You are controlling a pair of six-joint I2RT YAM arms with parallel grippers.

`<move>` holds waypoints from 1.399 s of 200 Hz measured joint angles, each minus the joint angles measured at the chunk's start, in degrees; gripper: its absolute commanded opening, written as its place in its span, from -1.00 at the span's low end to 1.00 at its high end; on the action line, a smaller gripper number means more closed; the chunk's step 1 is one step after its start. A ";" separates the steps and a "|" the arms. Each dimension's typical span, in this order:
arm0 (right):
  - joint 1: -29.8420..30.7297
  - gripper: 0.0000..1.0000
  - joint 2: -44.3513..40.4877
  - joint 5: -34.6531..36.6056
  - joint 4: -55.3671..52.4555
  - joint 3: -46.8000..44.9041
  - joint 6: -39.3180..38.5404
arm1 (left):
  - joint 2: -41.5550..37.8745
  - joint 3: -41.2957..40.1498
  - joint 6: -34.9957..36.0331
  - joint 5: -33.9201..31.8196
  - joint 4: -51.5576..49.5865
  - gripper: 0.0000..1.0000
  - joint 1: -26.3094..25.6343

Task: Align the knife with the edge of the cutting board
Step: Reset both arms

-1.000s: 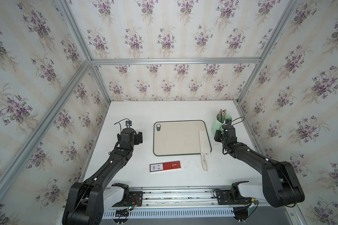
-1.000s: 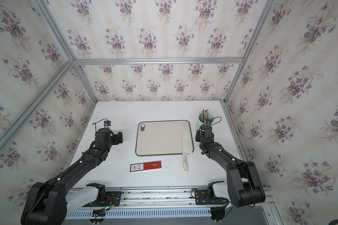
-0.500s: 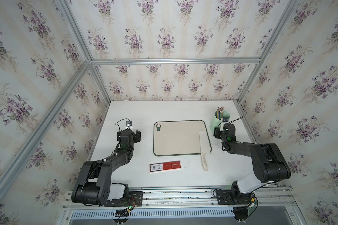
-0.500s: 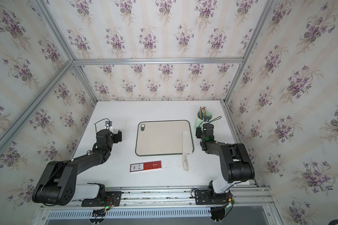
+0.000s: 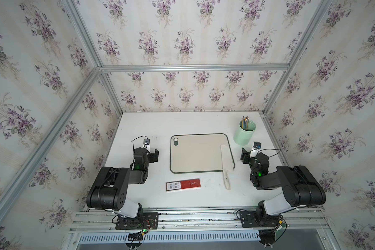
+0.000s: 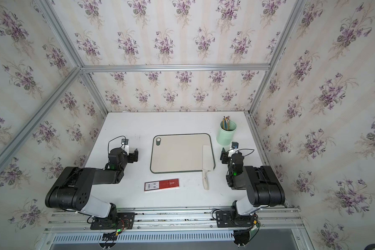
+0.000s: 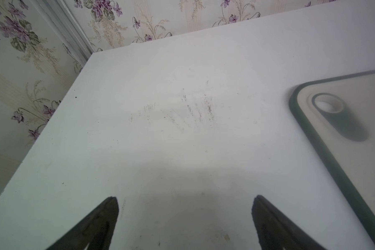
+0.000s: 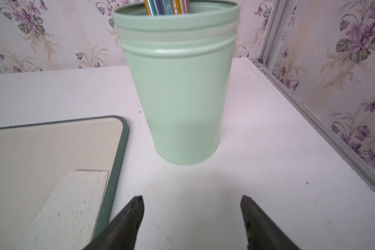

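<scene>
- Well, the knife (image 5: 227,159) lies with its broad blade flat on the cutting board (image 5: 195,154), tucked against the edge on the right arm's side. Its pale handle pokes past the near rim onto the worktop (image 5: 204,123).
- Blade and dark green rim run very nearly parallel in both top views, so I judge the aligning step as good as done.
- Right hand (image 8: 191,198) is released: jaws spread, nothing between them, low over bare worktop just beside the board's rim and facing the mint-green pen cup (image 8: 178,97).
- Left hand (image 7: 185,198) is likewise spread and empty, across the board from the knife and near the oval hole (image 7: 329,106).
- Red box with barcode label (image 5: 183,184) sits apart toward the front, out of play.
- Next move, as I read it: little more than a check. If the blade wants trimming, that calls for a gentle sideways nudge from the right hand, without shoving the board or clipping the cup.
</scene>
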 measured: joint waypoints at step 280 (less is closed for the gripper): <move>1.05 1.00 0.42 6.84 7.52 3.54 0.98 | 0.04 1.64 -0.02 0.02 1.40 0.99 0.28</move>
